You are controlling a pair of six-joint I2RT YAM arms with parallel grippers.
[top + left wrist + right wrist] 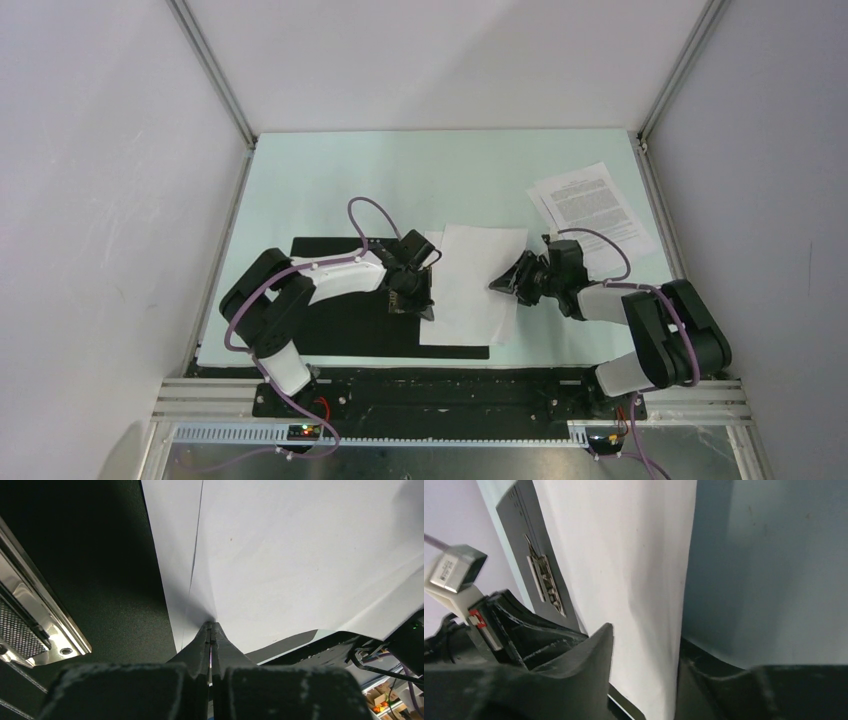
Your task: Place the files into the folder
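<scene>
The folder point(330, 330) lies open on the table with its black inside up. The blank white files point(470, 285) rest partly over its right side. My left gripper point(424, 302) is shut on their left edge, and the paper point(300, 555) rises in a crease to the closed tips point(212, 626) above the folder's black inside point(90, 555). My right gripper point(503, 285) is open at the sheets' right edge; the white paper point(624, 555) runs between its spread fingers point(646, 640). The printed files point(592, 208) lie apart at the back right.
A metal clip point(30, 625) sits inside the folder, also visible as the clip point(546, 582) in the right wrist view. The pale green table point(420, 170) is walled in by white panels and ends at a black rail point(450, 385) near the arm bases.
</scene>
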